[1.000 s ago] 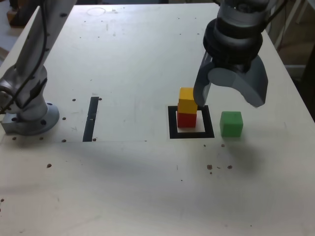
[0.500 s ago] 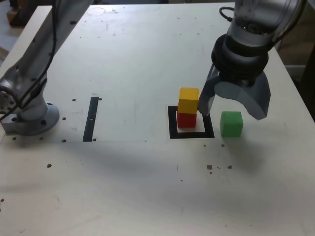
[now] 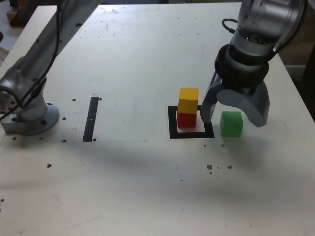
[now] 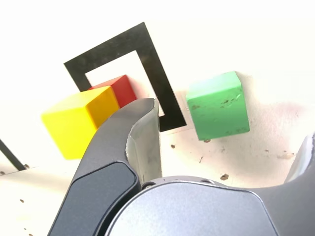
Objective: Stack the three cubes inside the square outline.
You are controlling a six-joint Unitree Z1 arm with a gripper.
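I see the gripper (image 3: 232,117) with jaws spread wide, holding nothing, straddling the green cube (image 3: 231,123) from above. 1 finger (image 3: 207,109) sits between the green cube and the stack; the other (image 3: 257,107) is on the far side, toward the exterior view's right. Green cube sits on the table (image 3: 147,187) just outside the square outline (image 3: 173,127). Inside the outline: red cube (image 3: 186,119) with yellow cube (image 3: 188,100) on top, 2 high. Thin black strip (image 3: 91,118) lies well apart, at the exterior view's left.
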